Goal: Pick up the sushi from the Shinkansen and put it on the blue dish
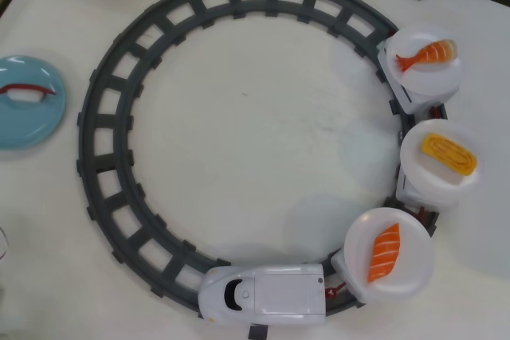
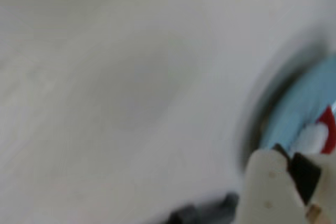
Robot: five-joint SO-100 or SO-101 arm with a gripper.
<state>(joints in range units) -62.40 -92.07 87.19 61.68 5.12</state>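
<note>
A white toy bullet train [image 1: 263,295] sits at the bottom of a grey circular track [image 1: 111,141] on a white table [image 1: 255,141], seen from overhead. Behind its tail, round white plates ride on the cars along the right-hand curve. The nearest plate [image 1: 398,276] carries the salmon sushi [image 1: 384,253], an orange slice with thin white stripes lying slightly tilted near the plate's centre. The next plate up holds a yellow egg piece [image 1: 450,154], and the farthest one an orange shrimp piece [image 1: 428,56] with a fanned tail. The blue dish [image 1: 24,113], marked with a thin red curved line, rests at the left edge of the table, well apart from the train and outside the track. The wrist view is heavily blurred: part of the gripper [image 2: 283,187] shows at the lower right, just beside the blue dish [image 2: 304,103], and whether it is released or clenched cannot be told. The arm does not appear in the overhead view.
</note>
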